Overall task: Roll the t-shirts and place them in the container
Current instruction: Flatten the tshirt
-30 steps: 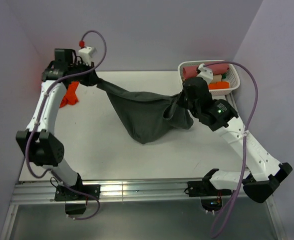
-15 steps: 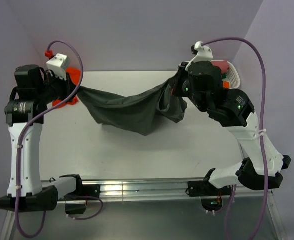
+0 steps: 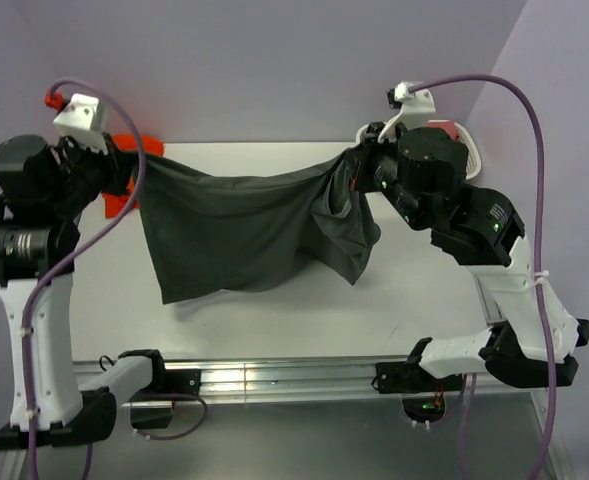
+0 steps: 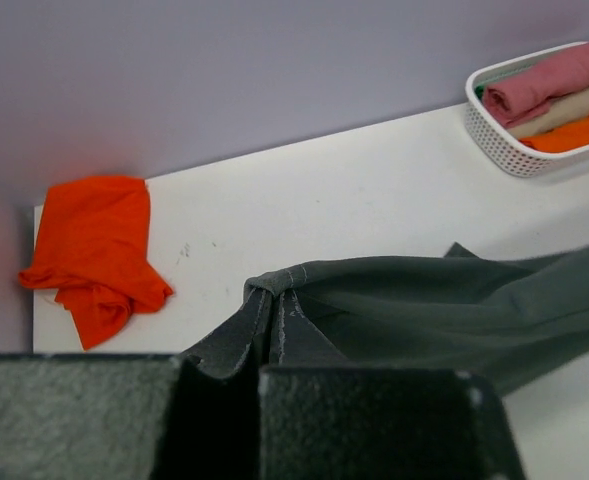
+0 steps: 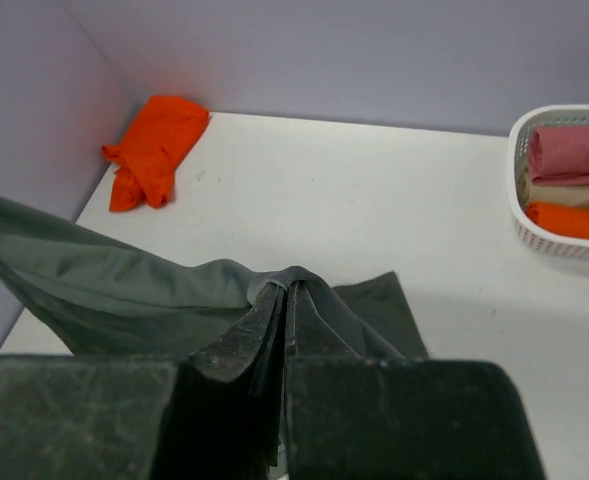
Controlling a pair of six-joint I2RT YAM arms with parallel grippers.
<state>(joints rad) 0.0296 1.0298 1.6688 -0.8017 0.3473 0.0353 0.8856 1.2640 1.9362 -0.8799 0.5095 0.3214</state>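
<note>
A dark charcoal-grey t-shirt [image 3: 244, 225] hangs stretched in the air between both arms, its lower part draping down over the white table [image 3: 274, 320]. My left gripper [image 3: 134, 172] is shut on its left upper corner, and the hem [image 4: 274, 300] bunches between the pads. My right gripper [image 3: 352, 162] is shut on the right upper corner, with folds [image 5: 294, 290] gathered at the fingertips and a bunched flap [image 3: 349, 235] hanging below it. An orange t-shirt [image 4: 94, 255] lies crumpled at the table's far left corner; behind the left arm part of this orange t-shirt [image 3: 124, 150] shows.
A white basket [image 4: 519, 150] at the far right corner holds rolled pink, beige and orange garments [image 5: 574, 185]. Lilac walls close in the back and both sides. The arm bases sit on a metal rail [image 3: 274, 380] at the near edge.
Both grippers rose and the left one pulled further left, so the grey t-shirt went from a sagging sling to a wide, spread sheet. Both stayed shut on it.
</note>
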